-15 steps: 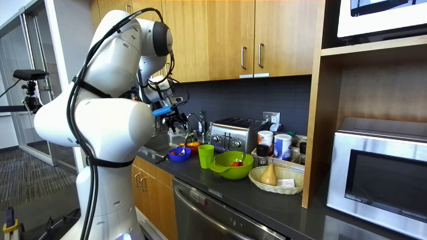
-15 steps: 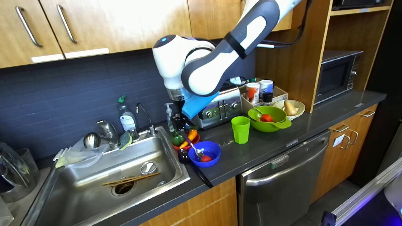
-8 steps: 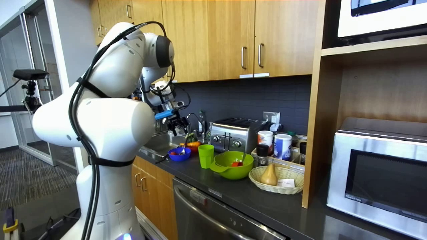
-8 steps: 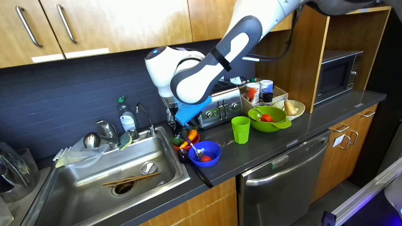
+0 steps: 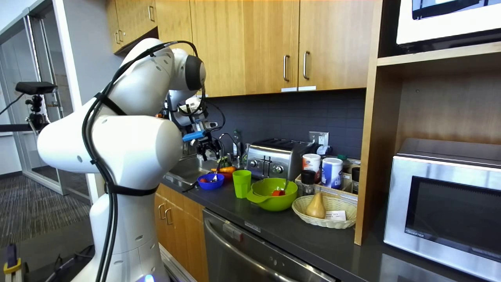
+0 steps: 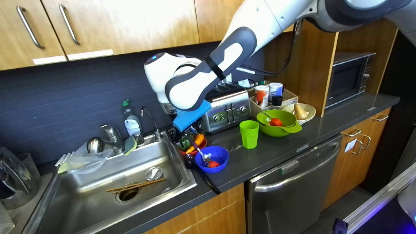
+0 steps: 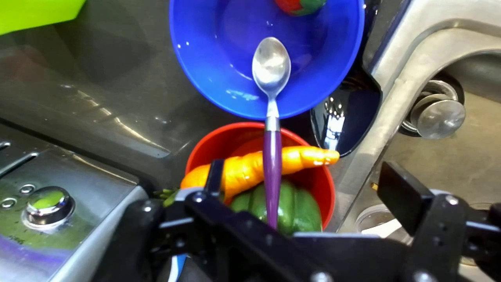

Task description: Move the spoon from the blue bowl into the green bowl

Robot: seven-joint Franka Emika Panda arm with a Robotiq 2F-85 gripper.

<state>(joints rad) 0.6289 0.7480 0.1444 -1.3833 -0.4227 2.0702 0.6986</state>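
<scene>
The spoon (image 7: 273, 156) has a purple handle and a metal head. Its head rests in the blue bowl (image 7: 231, 84) and its handle leans out over a red bowl; it also shows in an exterior view (image 6: 196, 147). The blue bowl, in both exterior views (image 6: 221, 159) (image 5: 211, 185), also holds a red item. The green bowl (image 6: 274, 131) stands farther along the counter, past the lime-green cup, with a red item and a handle in it. My gripper (image 7: 309, 187) is open and empty above the red bowl, the spoon handle between its spread fingers but lower.
The red bowl (image 7: 330, 203) holds an orange carrot (image 7: 242, 172) and a green pepper (image 7: 301, 211). The sink (image 6: 97, 195) and toaster (image 6: 224, 107) flank it. The lime-green cup (image 6: 249, 135) stands between the bowls. A dark utensil (image 6: 208, 182) lies beside the blue bowl.
The arm has lowered, and the gripper has moved down and toward the sink, close over the red bowl. The spoon and bowls have not moved.
</scene>
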